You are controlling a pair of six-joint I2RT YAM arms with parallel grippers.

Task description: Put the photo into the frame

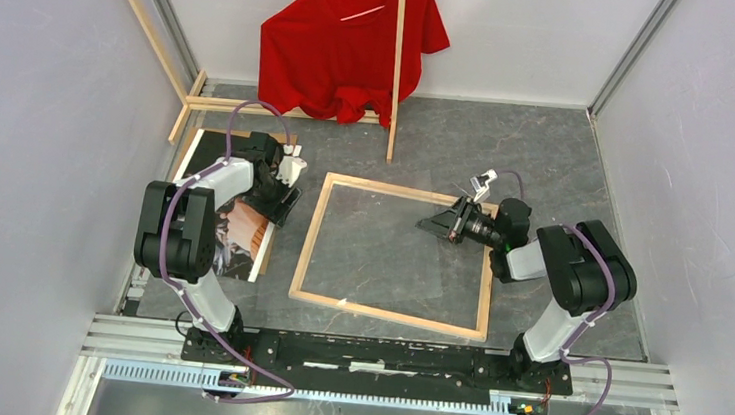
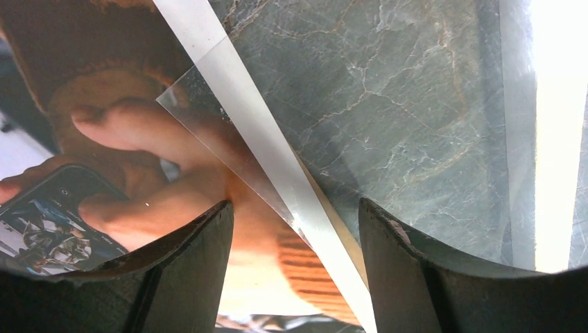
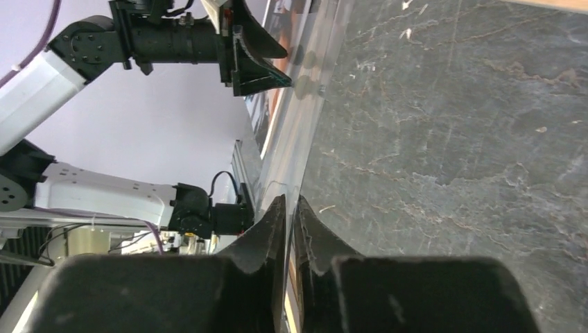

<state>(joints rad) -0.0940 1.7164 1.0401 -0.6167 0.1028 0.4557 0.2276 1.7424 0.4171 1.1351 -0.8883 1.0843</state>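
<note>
The frame (image 1: 314,225) lies flat mid-table, pale wood side up. A clear sheet (image 1: 390,250) rests across its opening. My right gripper (image 1: 445,224) reaches in from the right, and in the right wrist view it (image 3: 291,202) is shut on the thin edge of that clear sheet (image 3: 295,132). The photo (image 1: 240,242) lies to the left of the frame, picture side up, partly under my left arm. My left gripper (image 1: 286,192) hangs open over the photo's right edge. In the left wrist view the gripper (image 2: 295,208) straddles the white border (image 2: 270,166) of the photo (image 2: 139,139).
A red shirt (image 1: 348,40) hangs on a wooden clothes rack (image 1: 395,79) at the back. Rack poles lie along the back left. Grey walls close in both sides. A corner of the clear sheet (image 2: 182,104) overlaps the photo.
</note>
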